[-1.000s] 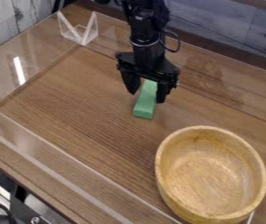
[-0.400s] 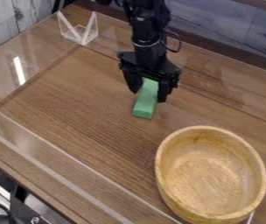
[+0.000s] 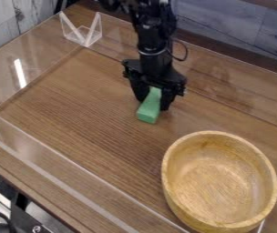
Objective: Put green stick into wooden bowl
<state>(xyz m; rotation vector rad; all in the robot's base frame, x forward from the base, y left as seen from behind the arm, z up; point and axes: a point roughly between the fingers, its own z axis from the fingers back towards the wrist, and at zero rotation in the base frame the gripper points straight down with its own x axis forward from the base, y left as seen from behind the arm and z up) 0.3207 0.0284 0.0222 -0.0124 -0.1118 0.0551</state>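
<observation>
The green stick (image 3: 151,106) is plain bright green, unpatterned; the wooden bowl (image 3: 219,178) is light tan with darker grain streaks; the gripper (image 3: 155,93) is black; the table (image 3: 68,109) is brown woodgrain; the clear side walls (image 3: 32,50) carry white glints.

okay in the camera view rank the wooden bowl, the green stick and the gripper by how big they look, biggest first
1. wooden bowl, by far the largest, though it is also nearest the camera.
2. gripper
3. green stick, partly hidden between the fingers, so its rank against the gripper is uncertain.

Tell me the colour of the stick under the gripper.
Bright plain green; the stick shows clearly in the camera view.
</observation>
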